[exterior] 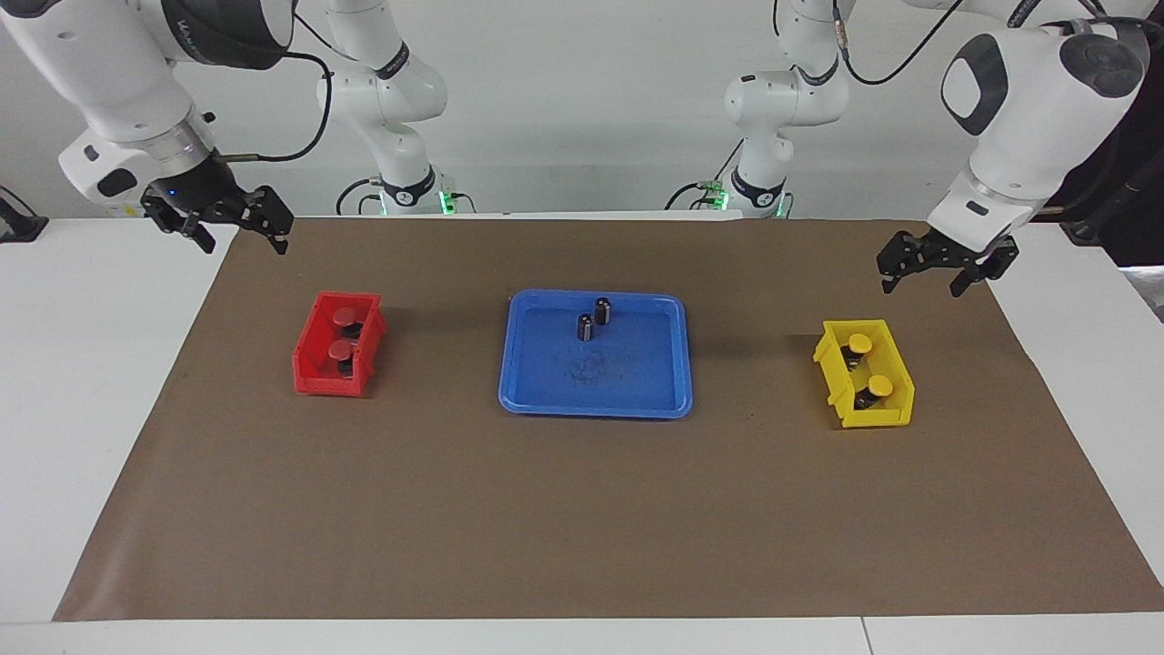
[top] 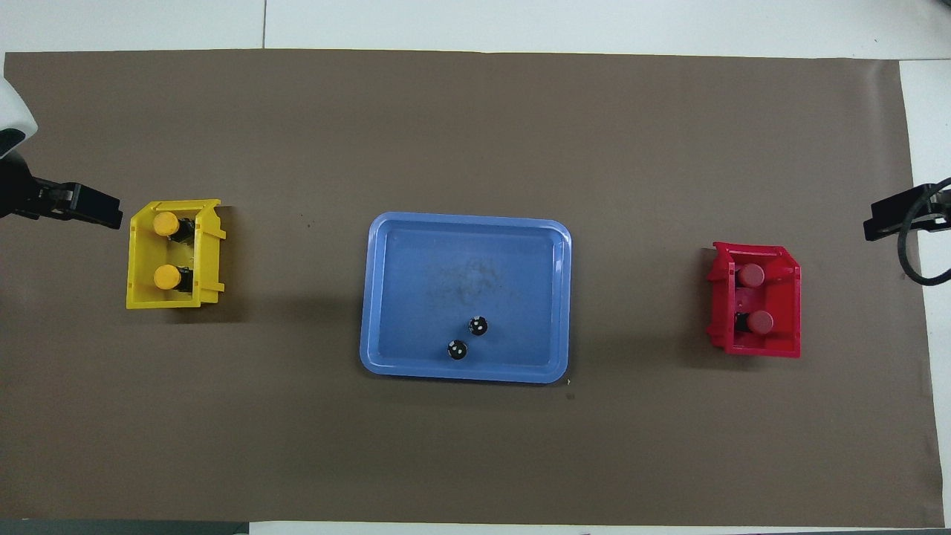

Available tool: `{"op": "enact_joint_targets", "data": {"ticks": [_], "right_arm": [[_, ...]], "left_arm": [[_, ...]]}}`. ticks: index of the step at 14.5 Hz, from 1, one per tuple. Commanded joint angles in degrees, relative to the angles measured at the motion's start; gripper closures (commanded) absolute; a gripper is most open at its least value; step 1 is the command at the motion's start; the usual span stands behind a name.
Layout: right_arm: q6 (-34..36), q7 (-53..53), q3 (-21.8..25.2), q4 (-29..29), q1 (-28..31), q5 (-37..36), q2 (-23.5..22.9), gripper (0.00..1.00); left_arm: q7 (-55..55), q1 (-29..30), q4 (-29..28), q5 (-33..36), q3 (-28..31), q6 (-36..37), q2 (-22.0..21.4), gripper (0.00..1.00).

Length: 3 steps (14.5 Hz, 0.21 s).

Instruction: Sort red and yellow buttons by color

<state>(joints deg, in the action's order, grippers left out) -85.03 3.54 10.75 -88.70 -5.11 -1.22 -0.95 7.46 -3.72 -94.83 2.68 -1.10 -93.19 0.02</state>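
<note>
Two red buttons (exterior: 344,317) (exterior: 340,349) lie in the red bin (exterior: 327,382) toward the right arm's end of the table. They also show in the overhead view (top: 750,275) (top: 761,321). Two yellow buttons (exterior: 859,343) (exterior: 878,384) lie in the yellow bin (exterior: 878,420) toward the left arm's end, also seen from overhead (top: 165,223) (top: 166,277). My right gripper (exterior: 241,241) is open and empty, raised over the mat's edge by the red bin. My left gripper (exterior: 923,284) is open and empty, raised over the mat beside the yellow bin.
A blue tray (exterior: 591,377) sits mid-table between the bins, holding two small dark capless cylinders (exterior: 603,310) (exterior: 586,327) at its end nearer the robots. A brown mat (exterior: 582,518) covers the table.
</note>
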Motion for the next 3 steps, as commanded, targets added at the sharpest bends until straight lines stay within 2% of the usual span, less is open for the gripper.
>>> {"op": "enact_joint_targets", "data": {"ticks": [1, 3], "right_arm": [[-1.18, -0.82, -0.11, -1.21, -0.16, -0.54, 1.21, 0.00], [-1.36, -0.82, -0.11, -0.68, 0.18, -0.37, 0.95, 0.00]], "left_arm": [[0.80, -1.03, -0.88, -0.92, 0.31, 3.36, -2.65, 0.00], [0.80, -1.82, -0.79, -0.92, 0.40, 3.89, -3.10, 0.00]]}}
